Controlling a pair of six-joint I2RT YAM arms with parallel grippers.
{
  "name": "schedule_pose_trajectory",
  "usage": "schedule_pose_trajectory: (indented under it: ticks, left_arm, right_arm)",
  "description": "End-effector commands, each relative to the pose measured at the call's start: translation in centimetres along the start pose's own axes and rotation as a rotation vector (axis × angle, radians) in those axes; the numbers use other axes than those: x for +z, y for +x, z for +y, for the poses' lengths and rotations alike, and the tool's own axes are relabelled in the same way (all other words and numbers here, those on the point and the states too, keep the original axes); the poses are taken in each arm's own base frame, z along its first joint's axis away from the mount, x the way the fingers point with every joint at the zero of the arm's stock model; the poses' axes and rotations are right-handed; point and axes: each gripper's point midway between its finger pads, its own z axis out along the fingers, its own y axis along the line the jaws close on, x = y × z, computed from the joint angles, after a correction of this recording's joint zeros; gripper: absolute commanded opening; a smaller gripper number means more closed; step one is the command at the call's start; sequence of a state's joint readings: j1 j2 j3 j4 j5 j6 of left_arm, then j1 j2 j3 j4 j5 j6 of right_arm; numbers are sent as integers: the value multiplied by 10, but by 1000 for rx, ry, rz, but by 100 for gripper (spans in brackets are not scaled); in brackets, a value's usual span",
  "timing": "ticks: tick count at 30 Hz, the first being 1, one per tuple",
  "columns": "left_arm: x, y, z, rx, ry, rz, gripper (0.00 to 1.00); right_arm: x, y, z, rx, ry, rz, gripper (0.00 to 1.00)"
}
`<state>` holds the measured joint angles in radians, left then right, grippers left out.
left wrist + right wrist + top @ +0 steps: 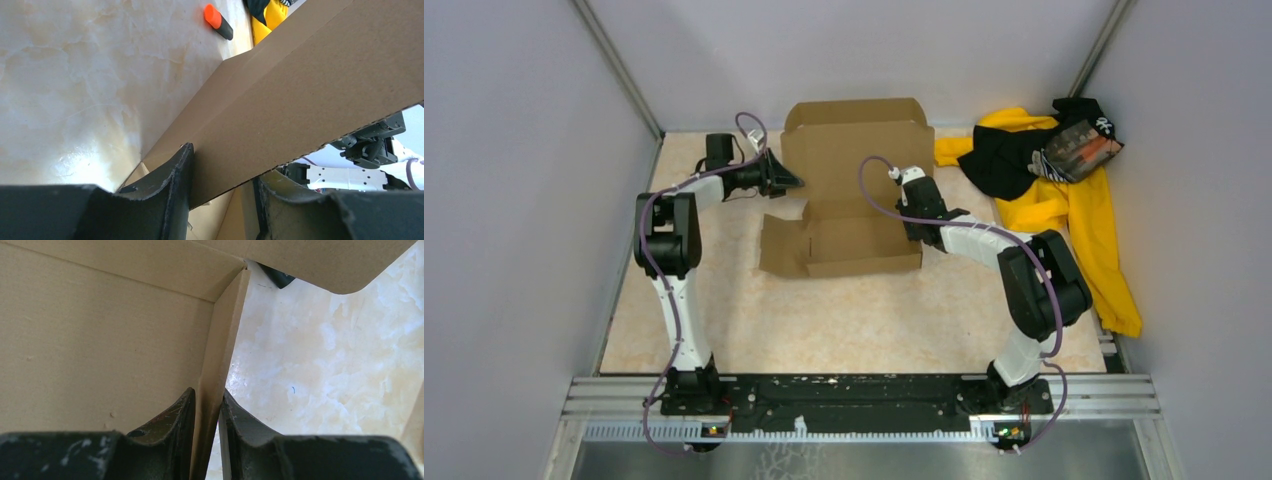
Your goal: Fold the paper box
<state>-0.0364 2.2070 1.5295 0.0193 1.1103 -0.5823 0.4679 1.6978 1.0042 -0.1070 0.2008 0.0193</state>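
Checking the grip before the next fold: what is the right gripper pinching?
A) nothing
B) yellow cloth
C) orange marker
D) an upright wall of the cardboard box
D: the right wrist view shows the right gripper shut on a thin wall of the paper box.

I see left arm (667, 238) elbow up, forearm reaching right | left gripper (790, 181) jaws apart, straddling a paper box (854, 150) panel | right arm (1034, 278) folded, forearm pointing left | right gripper (206, 407) pinched tight on a box wall
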Motion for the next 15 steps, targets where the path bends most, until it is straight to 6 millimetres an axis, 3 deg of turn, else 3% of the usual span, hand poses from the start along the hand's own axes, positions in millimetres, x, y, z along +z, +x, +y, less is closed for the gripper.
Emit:
schedule_pose_trajectory:
  ticks: [1, 15]
  left_arm:
    - [1, 8, -1, -39, 61, 23, 43]
    - [-1, 25, -3, -134, 128, 1, 44]
  right_arm:
    - [0, -21, -3, 27, 4, -68, 23]
    - [-3, -14, -5, 61, 22, -108, 22]
